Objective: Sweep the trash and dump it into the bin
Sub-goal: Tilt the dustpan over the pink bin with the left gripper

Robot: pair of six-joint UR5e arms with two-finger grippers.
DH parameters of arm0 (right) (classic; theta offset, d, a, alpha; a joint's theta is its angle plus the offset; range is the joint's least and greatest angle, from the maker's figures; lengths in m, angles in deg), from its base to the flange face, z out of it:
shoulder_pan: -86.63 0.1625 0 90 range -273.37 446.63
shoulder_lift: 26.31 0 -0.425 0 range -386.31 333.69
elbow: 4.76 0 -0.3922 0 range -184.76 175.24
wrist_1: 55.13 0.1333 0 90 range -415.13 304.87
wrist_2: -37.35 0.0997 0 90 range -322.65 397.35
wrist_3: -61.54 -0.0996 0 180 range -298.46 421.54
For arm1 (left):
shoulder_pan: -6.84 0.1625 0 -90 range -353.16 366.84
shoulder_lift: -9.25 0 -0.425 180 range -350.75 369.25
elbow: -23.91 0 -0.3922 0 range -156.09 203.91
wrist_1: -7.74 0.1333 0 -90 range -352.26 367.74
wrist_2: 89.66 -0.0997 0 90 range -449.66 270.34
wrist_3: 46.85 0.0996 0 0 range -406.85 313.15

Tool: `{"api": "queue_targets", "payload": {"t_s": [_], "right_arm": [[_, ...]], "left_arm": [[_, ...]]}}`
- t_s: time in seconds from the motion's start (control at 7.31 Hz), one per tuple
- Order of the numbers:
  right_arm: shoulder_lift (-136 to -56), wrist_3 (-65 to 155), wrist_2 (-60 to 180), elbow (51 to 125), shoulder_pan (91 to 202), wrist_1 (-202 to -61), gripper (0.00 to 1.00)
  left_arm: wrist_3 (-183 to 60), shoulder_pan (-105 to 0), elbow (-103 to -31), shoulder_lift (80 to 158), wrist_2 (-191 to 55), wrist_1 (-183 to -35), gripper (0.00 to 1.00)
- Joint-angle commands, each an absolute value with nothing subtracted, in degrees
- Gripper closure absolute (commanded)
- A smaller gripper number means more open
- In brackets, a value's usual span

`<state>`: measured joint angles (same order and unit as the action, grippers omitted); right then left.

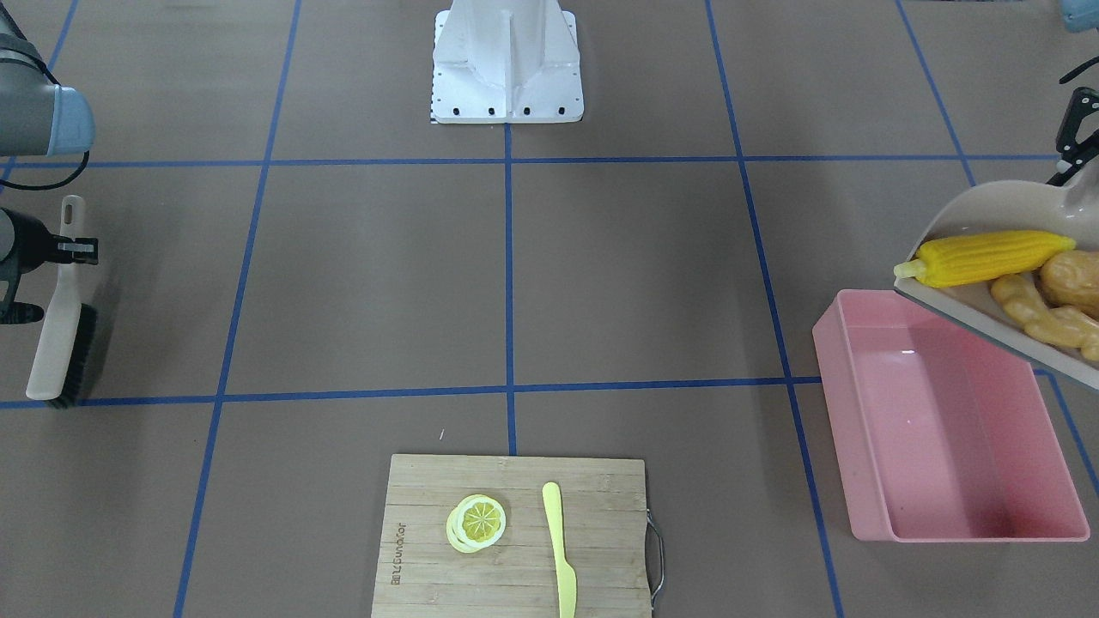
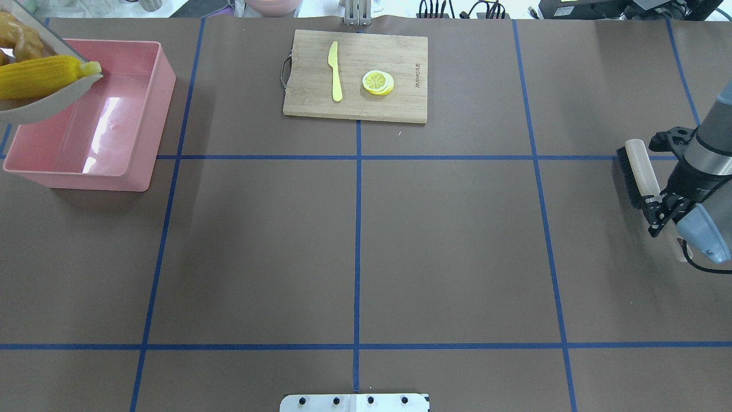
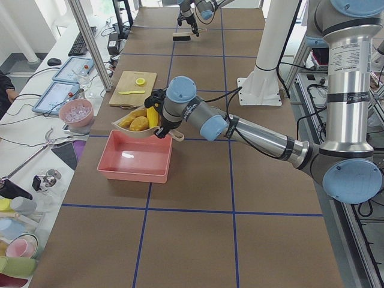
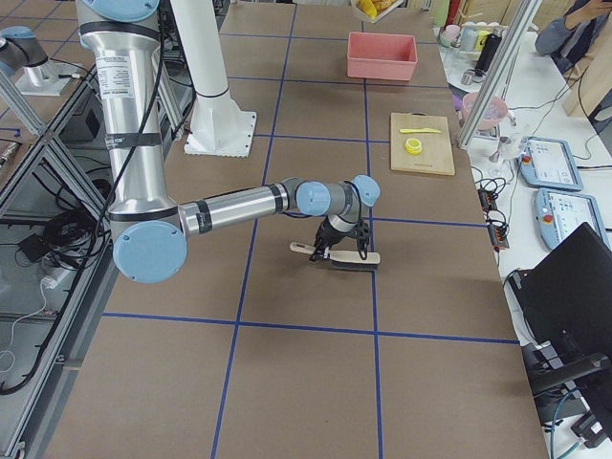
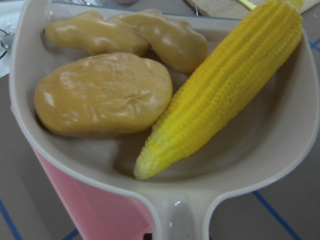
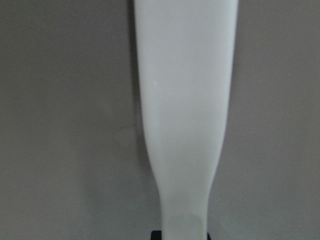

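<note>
From the front, my left tool (image 1: 1071, 163) is closed on the dustpan (image 1: 979, 206) handle. The pan hangs over the bin (image 1: 944, 429), which is empty. Corn (image 1: 987, 257), potato (image 1: 1073, 279) and ginger (image 1: 1039, 318) lie in the pan. Overhead, the right tool (image 2: 657, 203) is clamped on the brush (image 2: 635, 171), resting well apart on the tabletop. The left wrist view shows all three pieces spread across the pan. I judge dumping is the step in hand; next I'd tip the lip down, keeping it inside the bin's walls.

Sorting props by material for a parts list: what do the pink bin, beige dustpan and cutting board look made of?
Pink rectangular bin: likely plastic, glossy; light glares off its floor.
Beige scoop-shaped dustpan: likely moulded plastic, smooth with a soft sheen.
Rectangular cutting board: wood or bamboo, matte; visible strip grain.
</note>
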<state>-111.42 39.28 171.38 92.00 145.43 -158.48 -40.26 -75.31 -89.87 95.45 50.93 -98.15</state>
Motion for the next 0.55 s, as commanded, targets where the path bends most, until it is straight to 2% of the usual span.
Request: {"api": "queue_targets", "payload": {"t_s": [0.0, 0.41], "right_arm": [[-110.6, 39.22, 171.38, 91.23, 145.43, -158.4, 1.0], [-108.68, 39.22, 171.56, 88.6, 145.42, -158.4, 1.0]], "left_arm": [[-32.99, -76.04, -89.74, 95.38, 50.53, -89.15, 1.0], [-31.29, -76.21, -85.8, 96.26, 50.44, -83.85, 1.0]]}}
